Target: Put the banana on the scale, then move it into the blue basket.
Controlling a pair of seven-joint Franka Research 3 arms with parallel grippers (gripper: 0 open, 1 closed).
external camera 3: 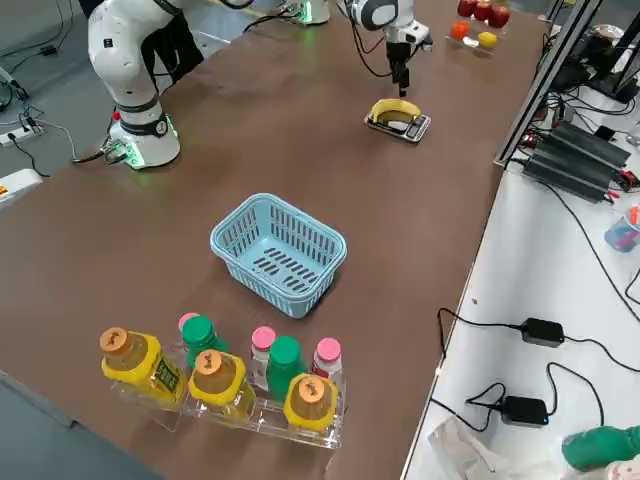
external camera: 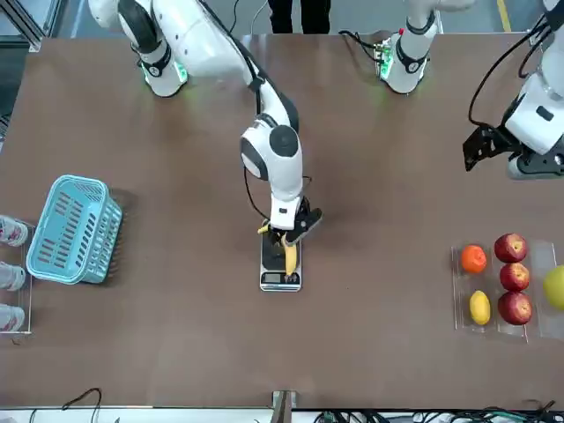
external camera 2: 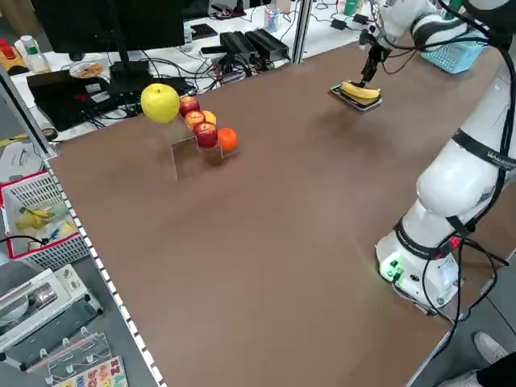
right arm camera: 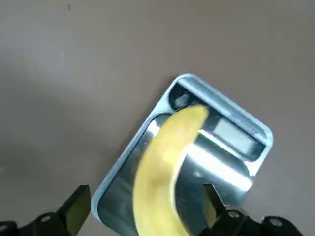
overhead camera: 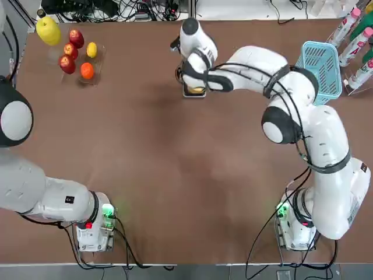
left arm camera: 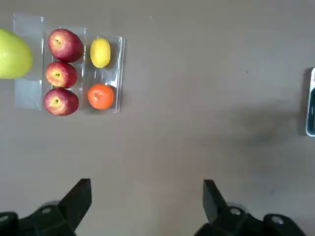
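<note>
A yellow banana [right arm camera: 162, 177] lies on a small flat scale [external camera: 280, 280] with a dark top and silver rim. The right gripper [right arm camera: 147, 201] is directly above it, its two fingers spread wide, one on each side of the fruit and holding nothing. Whether either finger touches the peel is hard to judge from the wrist view.

The banana should be light and fairly firm, with a smooth, slightly slippery skin that bruises under a hard squeeze. The best hold is probably across the thick middle, fingers on the two long sides, closing gently; near a tip it could swing or roll. Gripping too low might drag the scale along.

The surface is a broad, smooth brown bench [overhead camera: 175, 175]. A light blue lattice basket [external camera 3: 280, 255] stands on it, well apart from the scale, towards the robot's right. Beyond it is a clear rack of bottles [external camera 3: 310, 400]. Over on the robot's left, apples [left arm camera: 64, 73], an orange [left arm camera: 101, 96] and a lemon [left arm camera: 100, 53] sit in clear trays. The left gripper [left arm camera: 147, 201] is idle on that side, its fingers wide apart and unloaded. A person's legs [external camera: 300, 16] show behind the robot.
</note>
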